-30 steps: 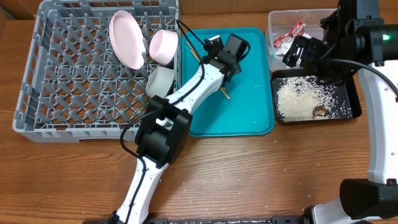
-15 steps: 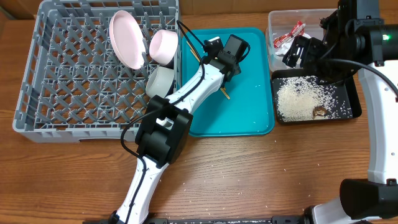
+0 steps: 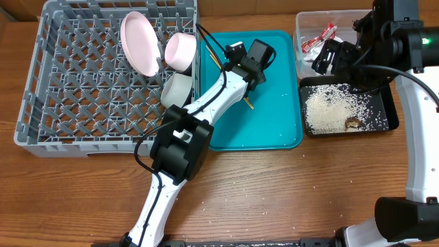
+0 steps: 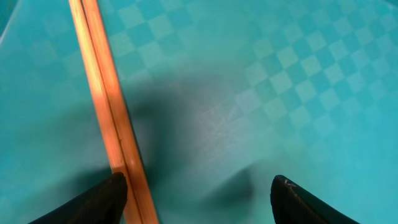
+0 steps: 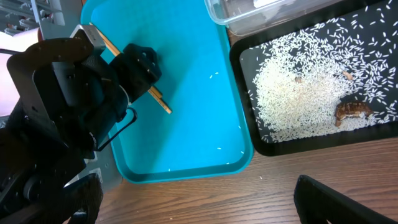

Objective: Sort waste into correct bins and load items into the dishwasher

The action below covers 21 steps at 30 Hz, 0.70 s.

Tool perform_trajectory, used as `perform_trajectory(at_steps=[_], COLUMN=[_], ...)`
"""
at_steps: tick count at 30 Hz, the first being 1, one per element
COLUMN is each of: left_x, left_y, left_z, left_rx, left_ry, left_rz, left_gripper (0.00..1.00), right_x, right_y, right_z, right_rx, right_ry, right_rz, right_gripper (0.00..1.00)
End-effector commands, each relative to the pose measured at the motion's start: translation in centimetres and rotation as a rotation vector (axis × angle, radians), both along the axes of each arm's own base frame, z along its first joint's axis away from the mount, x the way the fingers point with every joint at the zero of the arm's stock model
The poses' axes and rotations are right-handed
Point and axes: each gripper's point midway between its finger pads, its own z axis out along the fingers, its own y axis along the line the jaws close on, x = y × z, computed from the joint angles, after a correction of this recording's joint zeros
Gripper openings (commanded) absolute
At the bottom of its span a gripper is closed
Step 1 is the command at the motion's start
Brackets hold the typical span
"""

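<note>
Left gripper [image 4: 198, 198] low over a large teal plastic tray [image 4: 280, 74], jaws apart.
The pair of thin wooden chopsticks [image 4: 106, 106] lies between them, just beside one fingertip; right gripper [image 5: 202, 204] spread wide, empty.

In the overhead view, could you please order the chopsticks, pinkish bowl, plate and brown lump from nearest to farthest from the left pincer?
1. Chopsticks, on the teal tray under the left pincer.
2. Bowl, at the rack's right edge.
3. Plate, farther into the rack.
4. Brown lump, in the black tray.
</note>
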Motion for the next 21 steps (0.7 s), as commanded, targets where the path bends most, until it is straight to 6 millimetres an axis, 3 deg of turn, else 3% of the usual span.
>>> perform_trajectory(at_steps=[1,4,13,21], left_x=[-0.9,-1.1,-1.1,-2.5], left_y=[-0.4,-0.5,-0.6,-1.4], left_z=[-3.4,-4.3,-4.2,-4.8], left_rx=[0.004,0.006,-0.001,-0.018], left_ry=[0.062,0.078,0.078,0.133], left_rz=[-0.009,-0.012,-0.016,-0.048], left_gripper=[0.75,0.75,0.76,0.75], right_x=[-0.1,-0.1,-0.1,-0.1], right_y=[0.0,0.0,0.0,0.0], right_z=[0.2,0.2,0.2,0.2], right_rx=[-0.008,-0.008,-0.008,-0.008], right_ry=[-0.01,-0.01,-0.011,-0.01], right_rz=[0.005,0.005,0.005,0.005], right_gripper=[1.0,1.0,1.0,1.0])
